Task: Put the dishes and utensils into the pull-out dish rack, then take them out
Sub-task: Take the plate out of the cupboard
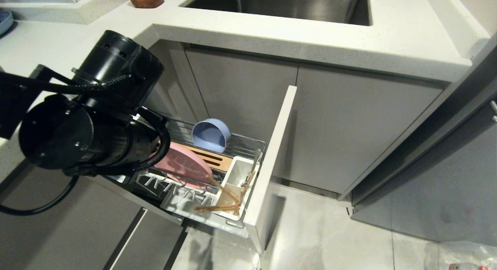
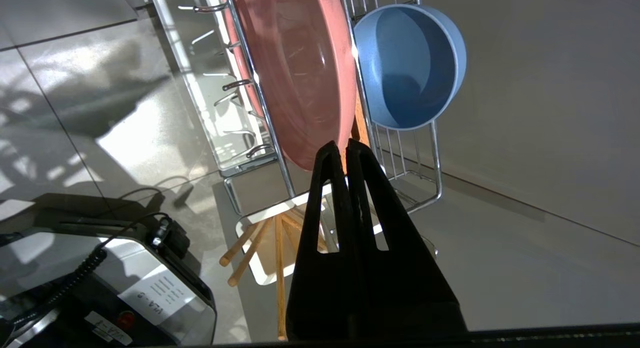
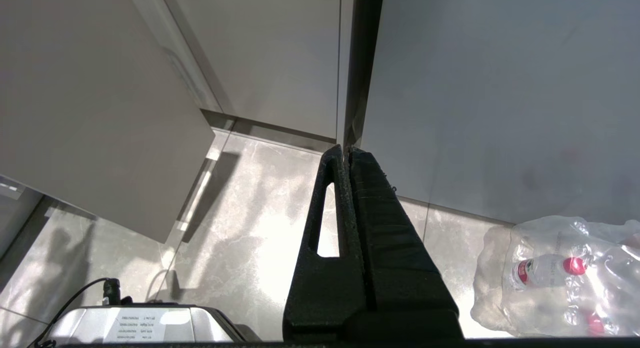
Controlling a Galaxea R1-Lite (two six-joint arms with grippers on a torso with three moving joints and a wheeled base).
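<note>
Rack [image 1: 254, 146] pulled out centre frame, plate [image 1: 186, 163] and bowl [image 1: 211, 134] on edge, chopsticks [image 1: 227, 194] in caddy, left gripper [image 2: 346, 147] at plate rim, holding nothing, right gripper [image 3: 346, 152] closed, empty, over open floor.

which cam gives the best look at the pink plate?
Left wrist view: the pink plate is in the upper centre of the frame, standing on edge in the rack, its rim at the left gripper tips. The head view shows only part of it behind the left arm. The right wrist view shows none of it.
</note>
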